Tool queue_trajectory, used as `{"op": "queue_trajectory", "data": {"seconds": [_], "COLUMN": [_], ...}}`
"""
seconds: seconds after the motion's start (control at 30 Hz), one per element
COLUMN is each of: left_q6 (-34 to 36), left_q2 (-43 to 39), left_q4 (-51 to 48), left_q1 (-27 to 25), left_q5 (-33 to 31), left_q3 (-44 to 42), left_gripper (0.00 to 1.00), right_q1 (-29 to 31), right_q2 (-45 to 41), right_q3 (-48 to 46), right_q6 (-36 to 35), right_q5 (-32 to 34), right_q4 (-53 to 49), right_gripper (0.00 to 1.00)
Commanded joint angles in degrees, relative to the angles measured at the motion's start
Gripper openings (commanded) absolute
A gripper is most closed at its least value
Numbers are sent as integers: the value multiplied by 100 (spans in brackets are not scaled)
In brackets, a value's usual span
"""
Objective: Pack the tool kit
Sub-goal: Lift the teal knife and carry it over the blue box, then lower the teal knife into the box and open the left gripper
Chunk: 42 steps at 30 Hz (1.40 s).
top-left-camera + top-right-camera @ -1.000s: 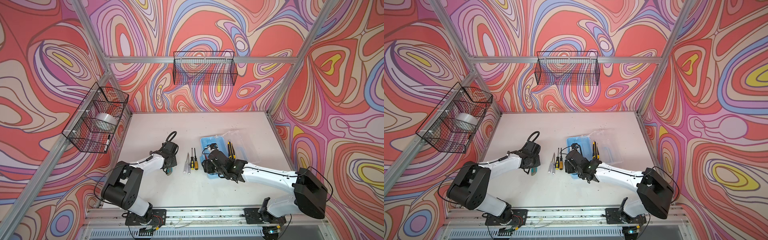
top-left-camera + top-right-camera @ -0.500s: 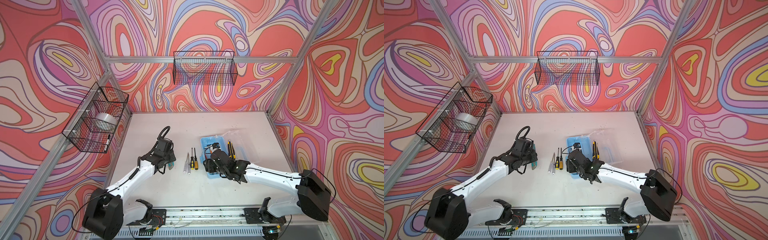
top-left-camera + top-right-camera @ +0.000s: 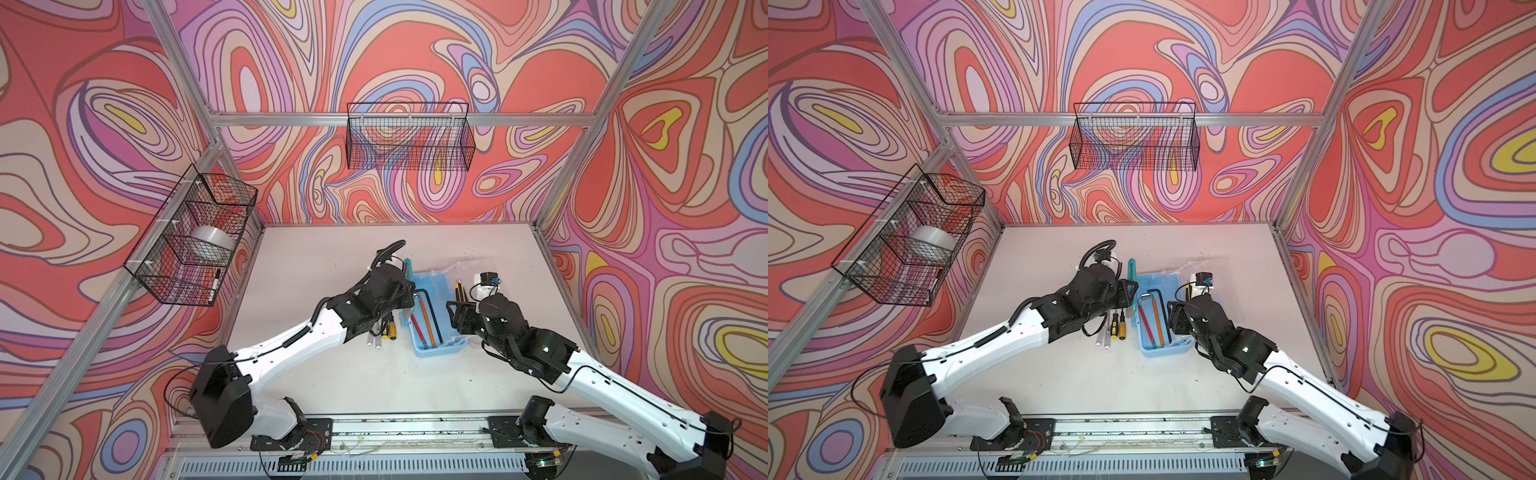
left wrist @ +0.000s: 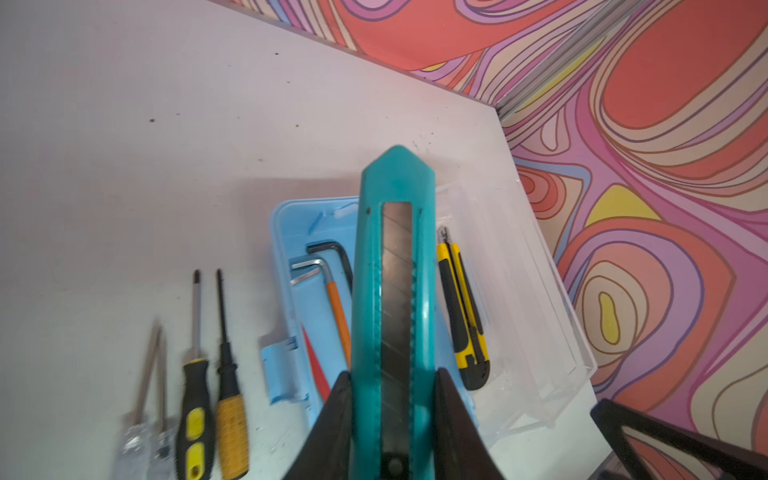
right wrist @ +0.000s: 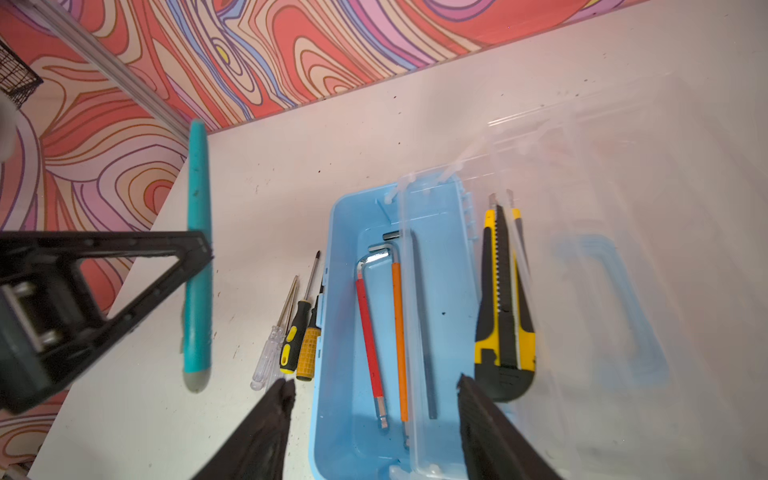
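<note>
The light-blue tool box (image 3: pixel 436 351) (image 3: pixel 1165 349) is set on the white counter (image 3: pixel 332 257), between the two arms in both top views. Its clear lid (image 5: pixel 623 187) is swung open and laid flat on the side toward the right arm. Inside the box, a red-sleeved hex key (image 5: pixel 370 332), an orange-sleeved hex key (image 5: pixel 400 332) and a black hex key (image 5: pixel 424 332) are laid side by side along its length. A yellow-and-black utility knife (image 5: pixel 505 299) (image 4: pixel 461 311) is seen just beside the box's long wall. It appears to rest on the open lid, though this is hard to judge through the clear plastic. Four screwdrivers (image 5: pixel 293 336) (image 4: pixel 193 395) are lined up on the counter just beside the opposite long wall, parallel to the box.

A teal utility knife (image 4: pixel 392 270) (image 3: pixel 406 268) is clamped by its long edges, near the middle, between the fingers of the left end effector (image 4: pixel 392 399) (image 3: pixel 408 293). Its tip is pointed away from the arm, toward the back wall. The knife is held clear of the counter, by the box wall nearer the left arm. The right end effector (image 5: pixel 374 384) (image 3: pixel 456 313) is held above the near end of the box, with its jaws spread wide and nothing gripped between them.
</note>
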Motion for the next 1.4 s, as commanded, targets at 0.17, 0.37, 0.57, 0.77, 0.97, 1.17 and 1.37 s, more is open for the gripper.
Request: {"op": "queue_trajectory", "data": {"seconds": [0.17, 0.37, 0.57, 0.77, 0.97, 1.17, 1.37], "left_q6": [-422, -554, -689, -735, -802, -773, -295], "left_q2": [1508, 2192, 2678, 2953, 3057, 3002, 2473], "left_q4": [627, 601, 402, 169, 25, 16, 313], "left_q1": [-421, -475, -502, -511, -512, -511, -502], "left_q5": [230, 169, 137, 87, 63, -19, -171], "left_q3": [1061, 1498, 1856, 2077, 2083, 2040, 1694], "left_gripper": [22, 24, 27, 29, 38, 42, 42], "right_q1": [-32, -32, -32, -39, -49, -67, -74], "right_q2": [-731, -864, -837, -633, -511, -432, -214], "right_q3": [-112, -224, -438, -553, -576, -556, -294], "right_q6": [29, 18, 72, 48, 22, 37, -36], "right_q5": [603, 643, 550, 476, 445, 354, 439], "right_q4": [-922, -1033, -848, -660, -601, -594, -705], "right_gripper": [65, 65, 65, 65, 68, 69, 66]}}
